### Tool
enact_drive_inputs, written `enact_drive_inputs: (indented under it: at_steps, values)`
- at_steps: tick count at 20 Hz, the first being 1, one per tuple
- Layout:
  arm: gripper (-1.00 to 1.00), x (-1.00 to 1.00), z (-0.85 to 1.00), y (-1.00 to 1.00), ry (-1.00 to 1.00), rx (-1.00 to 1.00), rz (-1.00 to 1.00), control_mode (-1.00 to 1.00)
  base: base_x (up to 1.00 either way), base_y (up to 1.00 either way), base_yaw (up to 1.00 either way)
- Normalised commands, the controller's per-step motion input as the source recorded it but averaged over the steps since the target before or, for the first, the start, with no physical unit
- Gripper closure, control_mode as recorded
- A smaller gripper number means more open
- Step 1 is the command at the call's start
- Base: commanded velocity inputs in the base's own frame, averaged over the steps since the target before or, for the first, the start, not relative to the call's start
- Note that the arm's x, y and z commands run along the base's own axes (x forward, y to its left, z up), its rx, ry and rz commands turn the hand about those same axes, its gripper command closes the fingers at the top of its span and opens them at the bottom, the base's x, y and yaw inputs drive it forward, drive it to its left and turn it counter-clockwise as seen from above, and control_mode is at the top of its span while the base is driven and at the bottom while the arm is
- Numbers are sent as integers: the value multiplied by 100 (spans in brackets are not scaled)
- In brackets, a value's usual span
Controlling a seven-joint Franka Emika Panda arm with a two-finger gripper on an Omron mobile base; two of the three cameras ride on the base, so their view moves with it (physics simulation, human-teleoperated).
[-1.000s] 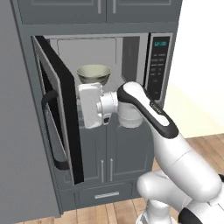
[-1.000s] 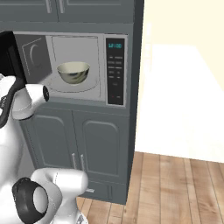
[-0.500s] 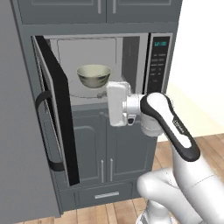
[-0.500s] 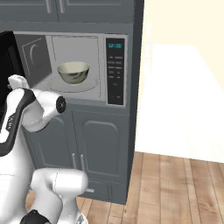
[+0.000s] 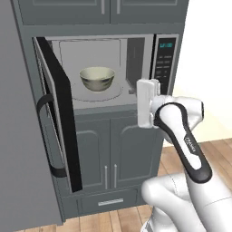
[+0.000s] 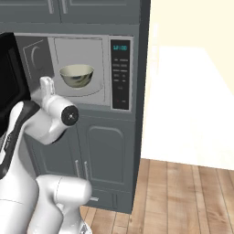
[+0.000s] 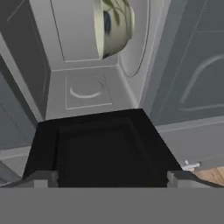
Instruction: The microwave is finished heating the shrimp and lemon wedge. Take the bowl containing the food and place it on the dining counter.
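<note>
Inside the open microwave (image 5: 113,68), upper centre of the left base view: the bowl (image 5: 97,79), upright on the turntable, door swung wide to the left. Just outside the cavity's right front corner, the gripper (image 5: 147,86), jaws spread wide and holding nothing, standing to the right of the bowl and a little lower, clear of it. In the hand view, which is itself turned sideways, the upright bowl (image 7: 114,25) at the top edge, with both fingertips (image 7: 42,178) far below at the bottom corners. Shrimp and lemon wedge not discernible inside. Probably needed next: a reach leftward and inward over the sill to straddle the rim. Dining counter not identifiable.
</note>
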Motion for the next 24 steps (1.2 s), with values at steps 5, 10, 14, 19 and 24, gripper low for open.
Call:
enact_drive_inputs:
  at_steps: [5,10,14,19,24]
  values:
    - [-100,60,39,-51,36,-4,-8,-100,0,0,0]
    - [-100,8,0,12,13,-1,6,-100,0,0,0]
    - [-100,75,-4,7,0,0,0,-100,0,0,0]
    - [-100,100,-21,6,3,-8,0,-100,0,0,0]
    - [-100,97,-22,8,6,-10,0,-100,0,0,0]
